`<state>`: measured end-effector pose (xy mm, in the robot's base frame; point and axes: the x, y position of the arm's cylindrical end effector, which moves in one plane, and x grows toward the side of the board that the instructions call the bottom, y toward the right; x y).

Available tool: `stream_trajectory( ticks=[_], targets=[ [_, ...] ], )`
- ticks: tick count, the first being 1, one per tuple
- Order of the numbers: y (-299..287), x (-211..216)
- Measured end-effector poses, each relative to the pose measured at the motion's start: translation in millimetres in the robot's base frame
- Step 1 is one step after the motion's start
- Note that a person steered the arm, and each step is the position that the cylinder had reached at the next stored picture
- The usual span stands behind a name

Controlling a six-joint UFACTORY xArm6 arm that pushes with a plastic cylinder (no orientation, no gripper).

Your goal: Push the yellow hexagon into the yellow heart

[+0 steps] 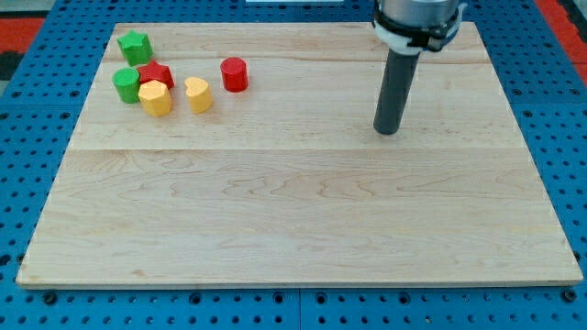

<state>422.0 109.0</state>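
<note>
The yellow hexagon [155, 98] sits at the view's upper left, touching a red block [159, 74] behind it and a green cylinder [126, 83] to its left. The yellow heart [198, 94] stands just to the hexagon's right, a small gap apart. My tip [388, 131] rests on the board at the view's upper right, far to the right of both yellow blocks, touching no block.
A green star-shaped block [135, 46] lies near the board's top left corner. A red cylinder [235, 73] stands up and right of the heart. The wooden board [303, 220] lies on a blue pegboard table [27, 137].
</note>
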Motion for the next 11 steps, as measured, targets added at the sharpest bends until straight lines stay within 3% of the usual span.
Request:
stream_trajectory(
  ticks=[2,4,5,6,7,9,11],
  targets=[
    [-120.4,36.9],
    [-291.5,40.4],
    [-378.7,-16.4],
    [-410.7,-66.1],
    [-393.3,-66.6],
    [-278.0,-64.1],
    [-248.1,-78.9]
  ],
)
